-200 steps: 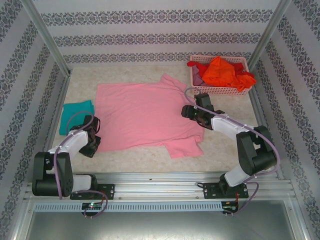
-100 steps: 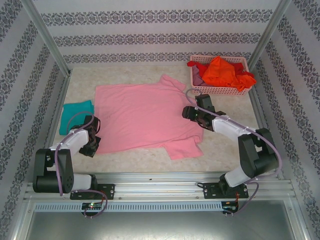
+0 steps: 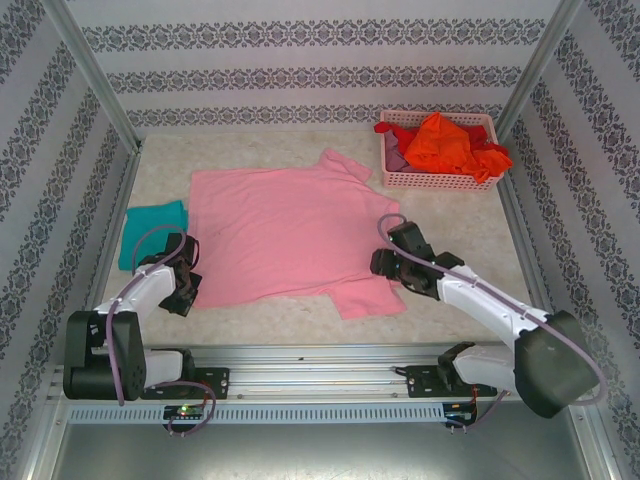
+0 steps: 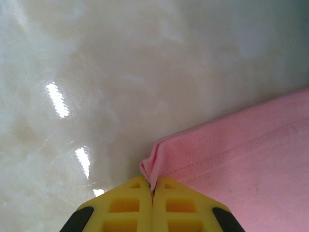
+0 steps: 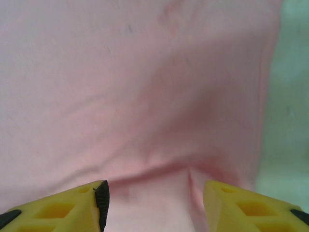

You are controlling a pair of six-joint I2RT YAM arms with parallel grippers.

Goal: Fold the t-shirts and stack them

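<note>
1. This looks like a robot test cell in a lab, not a home: the table (image 3: pixel 450 215) is a boxed-in bench with a marble-look top.
2. Patterned wall panels (image 3: pixel 300 60) close in the table's far edge and both sides, held by bare metal posts (image 3: pixel 95 80).
3. An aluminium rail (image 3: pixel 320 360) runs along the table's near edge, with two robot arms (image 3: pixel 480 300) bolted to it.

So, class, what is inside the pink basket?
Crumpled orange t-shirt on top, red cloth beside it, a bit of mauve cloth at the left; anything beneath is covered.
</note>
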